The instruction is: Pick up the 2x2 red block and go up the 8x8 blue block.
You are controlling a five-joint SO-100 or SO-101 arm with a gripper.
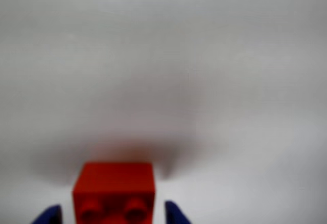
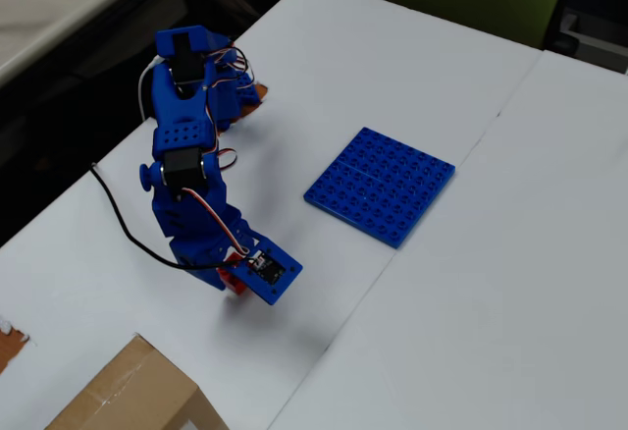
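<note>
The 2x2 red block [image 1: 113,191] fills the bottom centre of the wrist view, two of its studs facing the camera. My gripper [image 1: 112,215] straddles it, one blue fingertip on each side with a thin gap to the brick, so the jaws are open around it. In the overhead view only a bit of the red block [image 2: 233,282] shows under the gripper [image 2: 241,279], low over the white table. The 8x8 blue block [image 2: 381,185] lies flat on the table, well to the upper right of the gripper.
A cardboard box [image 2: 128,396] sits at the bottom left, close below the gripper. A seam [image 2: 392,253] between two white tabletops runs diagonally just right of the blue plate. The table's left edge [image 2: 118,150] drops to dark floor behind the arm base [image 2: 191,67].
</note>
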